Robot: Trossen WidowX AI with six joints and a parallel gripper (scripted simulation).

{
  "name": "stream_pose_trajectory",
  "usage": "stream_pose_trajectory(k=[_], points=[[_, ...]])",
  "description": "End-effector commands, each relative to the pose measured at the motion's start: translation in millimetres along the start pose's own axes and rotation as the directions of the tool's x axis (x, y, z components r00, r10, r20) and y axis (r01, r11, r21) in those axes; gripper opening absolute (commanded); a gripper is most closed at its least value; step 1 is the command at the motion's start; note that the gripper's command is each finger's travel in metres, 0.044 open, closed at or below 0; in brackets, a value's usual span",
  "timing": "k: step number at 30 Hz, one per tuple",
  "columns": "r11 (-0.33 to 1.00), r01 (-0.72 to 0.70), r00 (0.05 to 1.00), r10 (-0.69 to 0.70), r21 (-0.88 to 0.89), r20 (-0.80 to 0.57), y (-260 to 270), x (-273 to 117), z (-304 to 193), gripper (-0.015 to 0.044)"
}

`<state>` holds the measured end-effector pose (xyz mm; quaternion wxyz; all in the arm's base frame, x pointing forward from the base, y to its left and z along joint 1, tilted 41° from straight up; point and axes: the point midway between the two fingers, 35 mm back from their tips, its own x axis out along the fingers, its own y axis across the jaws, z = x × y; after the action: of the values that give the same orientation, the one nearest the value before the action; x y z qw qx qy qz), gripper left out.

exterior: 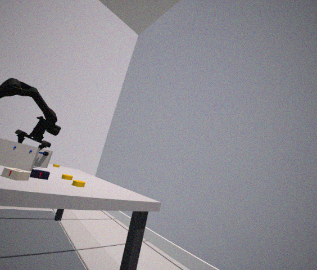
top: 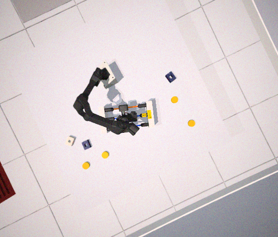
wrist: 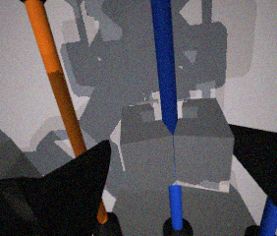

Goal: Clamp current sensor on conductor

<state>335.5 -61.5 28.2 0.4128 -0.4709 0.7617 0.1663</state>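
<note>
The grey sensor point(wrist: 148, 162) sits round the middle blue conductor point(wrist: 164, 59) point(top: 138, 115) in the wrist view. Its two halves meet along a thin seam; its arrow is not visible. The yellow LOAD marker point(top: 149, 114) is on the right end plate, with a small yellow tag point(top: 144, 115) on the middle conductor. My gripper point(top: 128, 117) point(wrist: 164, 138) is open, its black fingers on either side of the sensor. A narrow gap shows at the left finger; the right one is very close to the sensor's side, and contact cannot be told. The arm hides the sensor in the top view.
An orange conductor point(top: 133, 106) point(wrist: 41, 34) and another blue one point(wrist: 271, 216) flank the middle one between upright end plates point(top: 151, 123) point(exterior: 10, 157). Navy blocks point(top: 167, 75) point(exterior: 44, 175), a cream block point(exterior: 22, 175) and several yellow discs point(top: 191, 123) point(exterior: 78, 183) lie around the rack.
</note>
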Motion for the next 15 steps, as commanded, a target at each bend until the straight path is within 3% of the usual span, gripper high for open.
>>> stream_pose_trajectory(k=[1, 15], points=[[0.996, -0.089, 0.996, 0.088, 0.006, 0.011, 0.4, -9.5, 1.5, 0.044], [0.995, -0.099, 0.995, 0.099, 0.006, 0.01, 1.6, 10.6, 3.5, 0.044]])
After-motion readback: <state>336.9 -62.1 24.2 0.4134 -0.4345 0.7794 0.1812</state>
